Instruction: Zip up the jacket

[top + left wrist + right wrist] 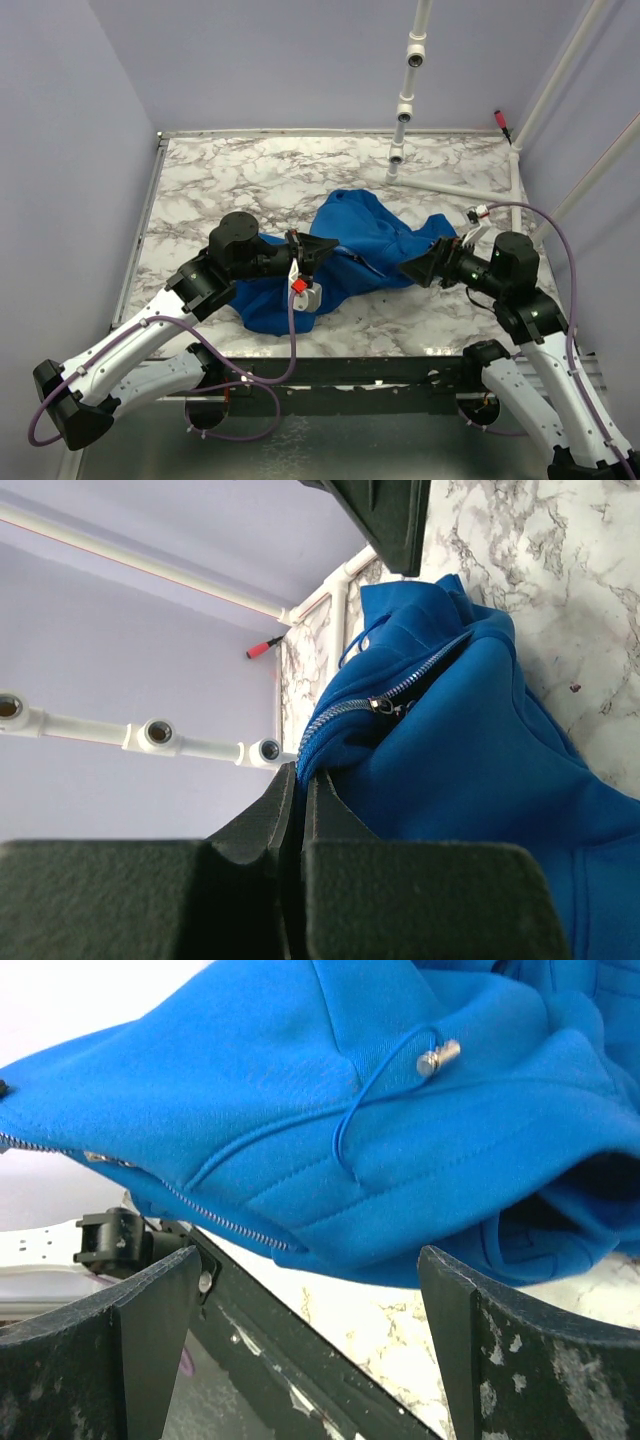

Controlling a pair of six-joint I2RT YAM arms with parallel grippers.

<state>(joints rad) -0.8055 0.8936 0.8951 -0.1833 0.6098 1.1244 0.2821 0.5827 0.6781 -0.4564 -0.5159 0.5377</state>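
Note:
The royal-blue jacket lies crumpled mid-table. My left gripper is shut on the jacket's front edge; in the left wrist view the jaws pinch blue fabric just below the zipper teeth, and the zipper slider sits a little further up the track. My right gripper is open at the jacket's right side. In the right wrist view its fingers stand wide apart just under the jacket's hem, holding nothing. A line of zipper teeth and a drawstring with a metal tip show there.
A white pipe frame stands at the back of the marble table, with a pipe along the right edge. A red-tipped tool lies at the back right corner. The table's front edge lies behind both grippers.

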